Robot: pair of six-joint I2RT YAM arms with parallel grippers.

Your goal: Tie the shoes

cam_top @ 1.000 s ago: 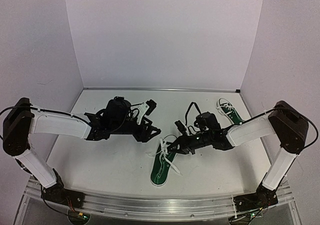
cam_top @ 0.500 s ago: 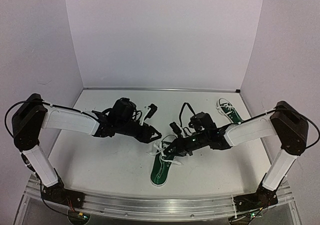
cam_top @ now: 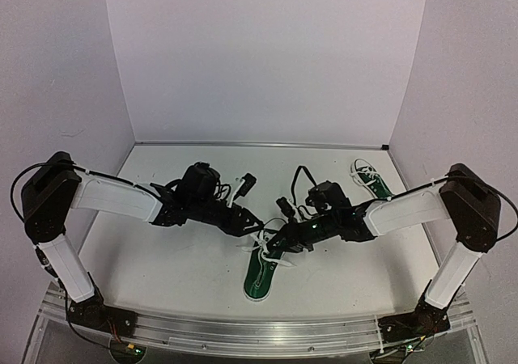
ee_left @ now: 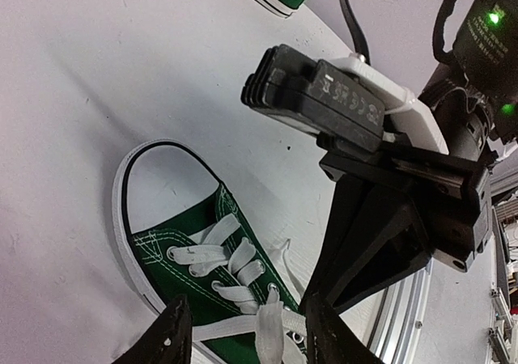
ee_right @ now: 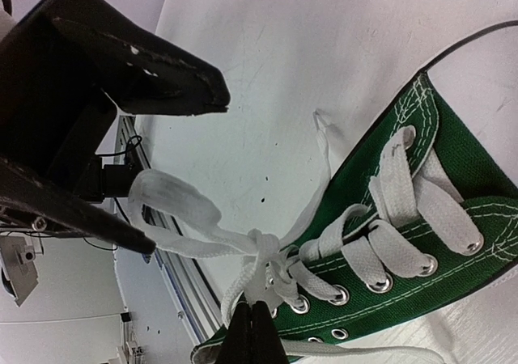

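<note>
One green shoe (cam_top: 261,273) lies with its heel toward the front, in the middle of the table. It also shows in the left wrist view (ee_left: 191,253) and the right wrist view (ee_right: 421,226). My right gripper (cam_top: 273,241) (ee_right: 253,325) is shut on the white lace just beside a knot (ee_right: 261,243) at the shoe's top eyelets. My left gripper (cam_top: 252,218) (ee_left: 244,319) is open, its fingers (ee_right: 142,52) either side of a lace loop (ee_right: 174,201) that sticks out from the knot. The second shoe (cam_top: 371,178) lies at the back right.
The two grippers are close together above the near shoe's opening; the right gripper's body (ee_left: 380,178) fills the left wrist view. White walls (cam_top: 267,57) enclose the table. A metal rail (cam_top: 259,332) runs along the front edge.
My left gripper has moved right and down to the shoe's laces. My right gripper has shifted slightly left, still holding the lace.
</note>
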